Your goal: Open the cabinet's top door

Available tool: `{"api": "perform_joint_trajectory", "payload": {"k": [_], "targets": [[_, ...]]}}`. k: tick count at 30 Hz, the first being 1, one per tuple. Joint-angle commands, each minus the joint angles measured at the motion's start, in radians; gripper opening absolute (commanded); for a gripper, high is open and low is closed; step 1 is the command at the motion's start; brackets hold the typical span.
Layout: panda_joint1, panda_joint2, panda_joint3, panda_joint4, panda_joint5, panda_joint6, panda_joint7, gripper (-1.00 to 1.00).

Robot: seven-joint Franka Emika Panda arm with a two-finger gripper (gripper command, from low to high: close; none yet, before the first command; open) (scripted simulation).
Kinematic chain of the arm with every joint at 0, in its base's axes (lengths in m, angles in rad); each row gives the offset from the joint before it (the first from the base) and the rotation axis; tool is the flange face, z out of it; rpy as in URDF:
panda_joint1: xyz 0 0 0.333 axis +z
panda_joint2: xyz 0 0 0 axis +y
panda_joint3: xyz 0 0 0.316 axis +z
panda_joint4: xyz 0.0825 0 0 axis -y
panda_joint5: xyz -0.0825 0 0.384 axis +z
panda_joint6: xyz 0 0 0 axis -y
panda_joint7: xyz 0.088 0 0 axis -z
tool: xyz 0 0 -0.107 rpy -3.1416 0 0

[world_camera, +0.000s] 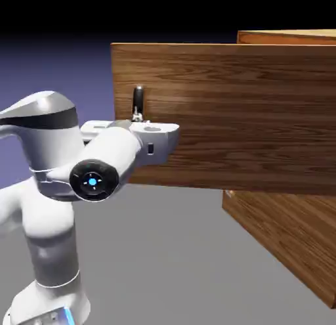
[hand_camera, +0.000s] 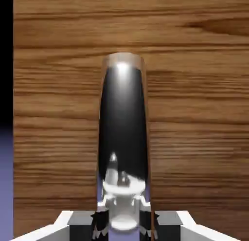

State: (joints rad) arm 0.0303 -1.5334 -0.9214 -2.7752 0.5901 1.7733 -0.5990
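The top door (world_camera: pixel 243 117) stands swung out from the cabinet (world_camera: pixel 292 228), its broad wooden face running from just beside the handle (hand_camera: pixel 123 123) across to the exterior view's right. My pincer (hand_camera: pixel 123 223) is clamped on one end of that handle, a fingertip on either side of it, so as I judge it there is no gap left to close. The dark, curved grip rises out from between my fingertips and runs up the middle of the hand view, with bare wood on both sides of it.

The relation I go by is this: the handle's long axis stands upright in the exterior view, roughly parallel to the door's free edge, which lies near it on the exterior view's left. The bulk of the panel and the cabinet body lie on the handle's other side. I can't see the hinge; I take it to be on that far side too.

The door looks well open to me, so the task seems nearly or wholly done. If more swing is wanted, I should carry the handle around in an arc about that hinge, turning my wrist with the panel. A straight tug would twist my fingertips against the handle and could let its smooth curve slip free.
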Motion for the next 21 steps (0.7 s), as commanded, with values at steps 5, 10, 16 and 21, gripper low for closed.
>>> {"api": "perform_joint_trajectory", "payload": {"k": [5, 10, 16, 21], "targets": [[0.107, 0.045, -0.125, 0.181, -0.097, -0.177, 0.005, -1.00], [0.233, 0.071, -0.212, 0.362, -0.159, -0.329, 0.017, -1.00], [0.392, 0.085, -0.285, 0.580, -0.205, -0.495, 0.040, -1.00], [0.525, 0.089, -0.330, 0.761, -0.228, -0.625, 0.066, -1.00]]}}
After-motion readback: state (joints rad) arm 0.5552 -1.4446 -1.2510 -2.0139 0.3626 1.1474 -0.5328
